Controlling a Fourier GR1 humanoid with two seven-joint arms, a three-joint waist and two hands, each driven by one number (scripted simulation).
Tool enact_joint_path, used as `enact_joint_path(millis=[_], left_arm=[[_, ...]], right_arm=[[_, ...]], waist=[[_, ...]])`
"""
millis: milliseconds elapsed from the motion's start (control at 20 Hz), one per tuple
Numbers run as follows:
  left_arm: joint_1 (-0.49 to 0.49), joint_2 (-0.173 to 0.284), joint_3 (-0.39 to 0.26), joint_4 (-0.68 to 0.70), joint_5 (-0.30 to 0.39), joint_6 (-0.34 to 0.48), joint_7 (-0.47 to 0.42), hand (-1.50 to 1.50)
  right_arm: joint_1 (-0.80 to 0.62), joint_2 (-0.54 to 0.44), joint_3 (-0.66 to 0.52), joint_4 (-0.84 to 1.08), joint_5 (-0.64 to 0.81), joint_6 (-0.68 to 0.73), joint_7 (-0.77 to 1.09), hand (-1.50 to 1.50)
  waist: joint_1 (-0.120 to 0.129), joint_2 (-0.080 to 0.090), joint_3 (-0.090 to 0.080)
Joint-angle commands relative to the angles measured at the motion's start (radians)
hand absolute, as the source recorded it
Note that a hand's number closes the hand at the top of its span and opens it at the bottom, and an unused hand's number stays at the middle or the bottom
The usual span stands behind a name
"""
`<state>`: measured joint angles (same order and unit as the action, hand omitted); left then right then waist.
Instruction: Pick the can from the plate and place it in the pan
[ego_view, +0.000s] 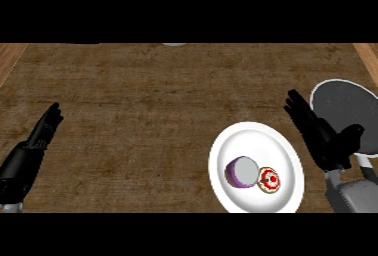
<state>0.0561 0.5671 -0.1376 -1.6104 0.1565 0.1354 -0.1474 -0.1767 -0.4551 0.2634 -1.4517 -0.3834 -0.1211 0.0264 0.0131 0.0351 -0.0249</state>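
The right hand (319, 131) is held open between plate (244, 145) and pan (343, 102), the can (242, 173) standing ungrasped below-left of it.

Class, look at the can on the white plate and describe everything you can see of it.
The can stands upright on the white plate, in the plate's lower half. One end is a purple-rimmed grey disc facing up; beside the can is a separate white round item with a red mark. Only the plate touches it. The right hand is open just right of the plate, not touching the can.
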Motion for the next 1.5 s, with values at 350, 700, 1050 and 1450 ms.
enact_joint_path(millis=[350,700,1050,1450], left_arm=[[-0.087,-0.290,-0.154,0.000,0.049,0.048,0.027,0.00],[-0.103,-0.325,-0.151,-0.020,0.034,0.076,0.084,0.00],[-0.037,-0.372,-0.177,0.068,-0.007,0.047,-0.049,0.00],[-0.088,-0.370,-0.150,0.045,0.003,0.036,-0.006,0.00]], right_arm=[[-0.128,-0.054,-0.030,-0.040,0.024,0.247,-0.207,1.50],[0.030,-0.229,-0.100,-0.030,0.101,0.550,-0.519,-1.50],[-0.105,-0.264,-0.087,-0.062,0.201,0.591,-0.406,-1.50],[-0.231,-0.221,0.126,-0.139,0.457,0.589,-0.192,-1.50]], waist=[[-0.024,-0.033,0.026],[-0.018,-0.037,0.026],[-0.010,-0.036,0.024],[0.003,-0.035,0.024]])
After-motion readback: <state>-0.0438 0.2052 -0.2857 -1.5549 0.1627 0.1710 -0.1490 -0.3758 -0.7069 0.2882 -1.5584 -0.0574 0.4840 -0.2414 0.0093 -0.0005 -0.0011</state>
